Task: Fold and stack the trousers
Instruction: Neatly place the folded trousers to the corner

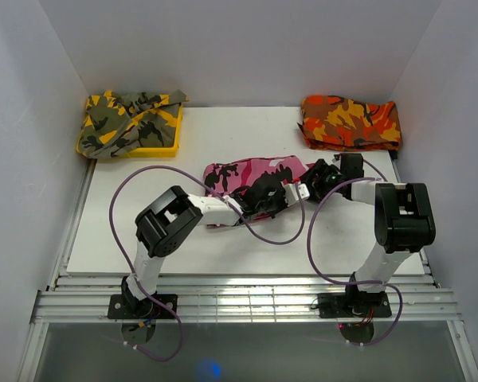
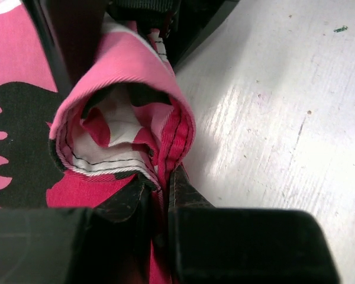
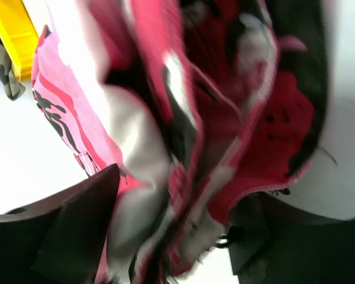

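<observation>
While the trousers (image 1: 251,171) lie bunched in the middle of the surface (image 1: 223,135), their long axis runs left to right. The left fingers (image 2: 189,198) pinch a rolled fold. The right fingers (image 3: 77,225) straddle the right end, but they do not clamp it yet.
</observation>
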You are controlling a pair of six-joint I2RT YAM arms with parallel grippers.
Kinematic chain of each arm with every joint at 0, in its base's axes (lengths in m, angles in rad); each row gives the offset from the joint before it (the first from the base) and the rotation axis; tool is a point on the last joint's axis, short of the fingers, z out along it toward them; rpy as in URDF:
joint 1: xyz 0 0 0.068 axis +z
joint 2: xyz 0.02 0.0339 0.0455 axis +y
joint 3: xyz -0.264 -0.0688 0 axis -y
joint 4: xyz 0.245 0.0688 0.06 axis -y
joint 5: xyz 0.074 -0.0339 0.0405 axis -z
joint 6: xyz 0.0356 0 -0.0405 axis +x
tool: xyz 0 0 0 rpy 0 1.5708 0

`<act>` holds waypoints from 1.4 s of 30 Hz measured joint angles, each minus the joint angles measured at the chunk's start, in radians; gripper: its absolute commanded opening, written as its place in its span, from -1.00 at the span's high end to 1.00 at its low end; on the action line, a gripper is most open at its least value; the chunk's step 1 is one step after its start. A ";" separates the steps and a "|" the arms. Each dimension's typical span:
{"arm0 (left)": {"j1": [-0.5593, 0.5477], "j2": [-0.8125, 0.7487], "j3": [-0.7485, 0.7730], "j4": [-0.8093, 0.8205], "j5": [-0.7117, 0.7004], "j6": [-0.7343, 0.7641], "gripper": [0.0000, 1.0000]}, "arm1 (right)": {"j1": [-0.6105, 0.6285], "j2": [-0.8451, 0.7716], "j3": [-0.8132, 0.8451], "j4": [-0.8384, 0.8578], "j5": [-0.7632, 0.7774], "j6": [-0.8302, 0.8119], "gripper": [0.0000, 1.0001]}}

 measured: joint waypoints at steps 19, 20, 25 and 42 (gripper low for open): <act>0.124 -0.484 -0.114 -0.305 0.061 -0.246 -0.77 | 0.066 0.093 0.525 -0.053 -0.140 -0.269 0.84; 0.138 -0.536 -0.127 -0.323 0.058 -0.262 -0.95 | 0.065 0.104 0.587 -0.069 -0.142 -0.298 0.85; 0.177 -0.680 -0.192 -0.415 0.051 -0.309 -0.96 | 0.064 0.214 0.833 -0.084 -0.128 -0.401 0.85; 0.226 -0.675 -0.296 -0.549 0.054 -0.386 -0.96 | 0.019 0.426 1.208 -0.121 -0.039 -0.404 0.85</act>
